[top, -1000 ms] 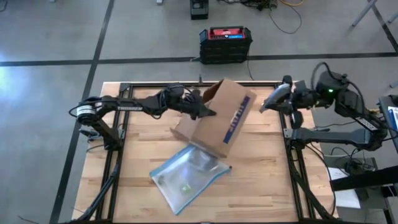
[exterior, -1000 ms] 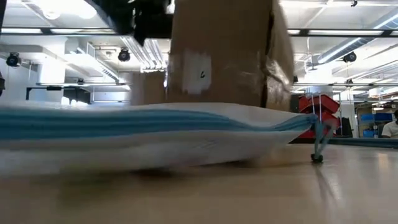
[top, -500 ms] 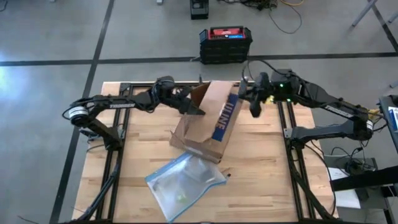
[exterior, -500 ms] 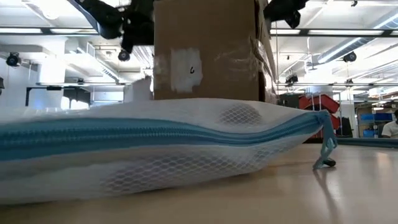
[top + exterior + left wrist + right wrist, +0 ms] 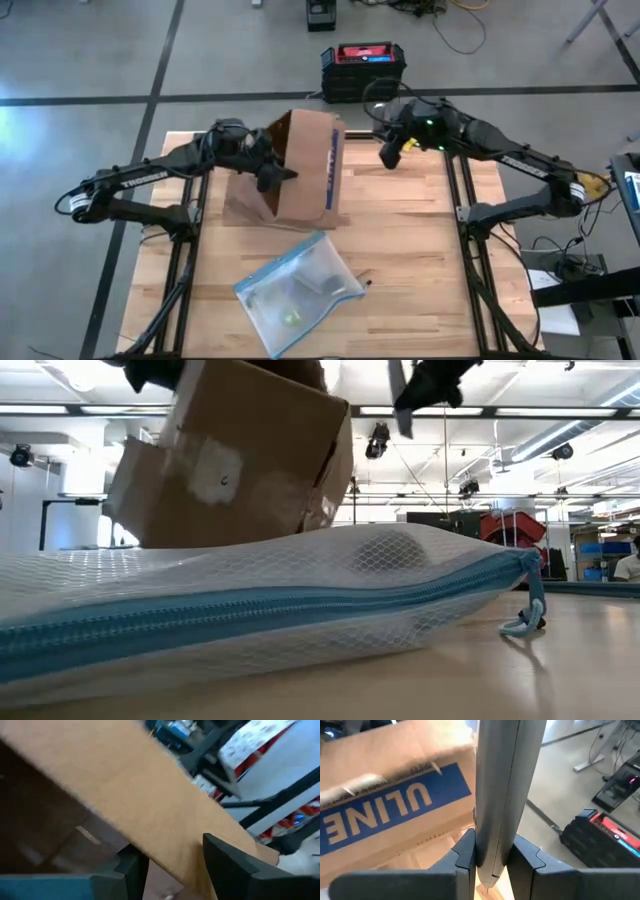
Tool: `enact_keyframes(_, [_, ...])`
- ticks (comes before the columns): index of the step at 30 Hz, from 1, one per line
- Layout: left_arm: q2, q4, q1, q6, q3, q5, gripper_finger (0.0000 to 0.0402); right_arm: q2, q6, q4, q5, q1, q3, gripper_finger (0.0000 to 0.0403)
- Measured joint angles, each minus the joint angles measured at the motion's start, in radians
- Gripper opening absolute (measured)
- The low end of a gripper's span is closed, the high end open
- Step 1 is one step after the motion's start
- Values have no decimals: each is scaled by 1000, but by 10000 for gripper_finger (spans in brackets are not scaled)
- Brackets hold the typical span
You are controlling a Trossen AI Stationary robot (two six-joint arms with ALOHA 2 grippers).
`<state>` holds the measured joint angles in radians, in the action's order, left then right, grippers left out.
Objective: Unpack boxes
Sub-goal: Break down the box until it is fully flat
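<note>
The brown cardboard box (image 5: pixel 312 165) with the blue ULINE label (image 5: pixel 385 805) stands tipped at the table's far middle, its open side toward the left. My left gripper (image 5: pixel 283 176) reaches into that open side and is closing on a cardboard wall (image 5: pixel 150 805). To the box's right my right gripper (image 5: pixel 396 140) hovers, shut on a long grey flat tool (image 5: pixel 502 780), clear of the box. In the low view the box (image 5: pixel 250 460) leans over behind the pouch, which hides its underside. My left gripper has a cardboard wall at the box's open side (image 5: pixel 172 855) between its two fingers, one finger (image 5: pixel 131 865) on the dark inner side and one (image 5: pixel 225 860) outside. It comes about level from the table's left. The box rests tilted on the table. My right gripper pinches the grey tool near its back end (image 5: pixel 492 855) between its two fingers (image 5: pixel 465 852). The tool stands across the fingers and sticks up from them. Its free end (image 5: pixel 398 405) points up, lifted clear of table and box.
A clear zip pouch with blue edges (image 5: pixel 298 290) lies flat on the wood at the near middle, and it fills the foreground of the low view (image 5: pixel 250 610). A black crate with a red top (image 5: pixel 363 70) stands on the floor beyond the far edge.
My left gripper has pulled back toward the table's left edge and rolled, taking the box with it. The box has come off the pouch, moved left and tipped over toward the left. My right gripper has swung its grey tool from the table's right edge toward the box's far right corner.
</note>
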<state>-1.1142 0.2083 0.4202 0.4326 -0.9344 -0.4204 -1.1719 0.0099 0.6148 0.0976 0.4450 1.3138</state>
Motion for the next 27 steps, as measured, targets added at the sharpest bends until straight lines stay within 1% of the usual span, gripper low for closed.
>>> enact_keyframes(3, [-5, -2, -1, 2, 37, -18, 138, -35, 16, 6, 1, -13, 34, 57])
enact_keyframes(5, [-10, -31, -3, 6, 56, -27, 113, -45, 21, 7, -1, -19, 51, 57])
enact_keyframes(8, [-21, -141, -2, 45, 84, -78, 62, -57, 29, 57, 2, -28, 67, 57])
enact_keyframes(10, [-35, -223, -9, 68, 94, -126, 26, -49, 27, 118, 19, -29, 77, 57])
enact_keyframes(11, [-42, -267, -9, 77, 94, -149, 15, -40, 26, 161, 31, -28, 84, 57])
enact_keyframes(15, [-88, -360, -28, 52, 96, -196, 7, -12, 16, 316, 132, -26, 83, 57])
enact_keyframes(17, [-116, -368, -40, 21, 96, -211, 5, -14, 16, 360, 141, -25, 75, 57])
enact_keyframes(22, [-196, -399, -73, 0, 94, -280, 8, -17, 16, 382, 140, -29, 68, 57])
enact_keyframes(24, [-221, -448, -94, 3, 95, -277, 6, -13, 16, 381, 155, -35, 68, 57])
enact_keyframes(27, [-236, -549, -120, 20, 96, -255, 2, 11, 7, 405, 220, -43, 73, 57])
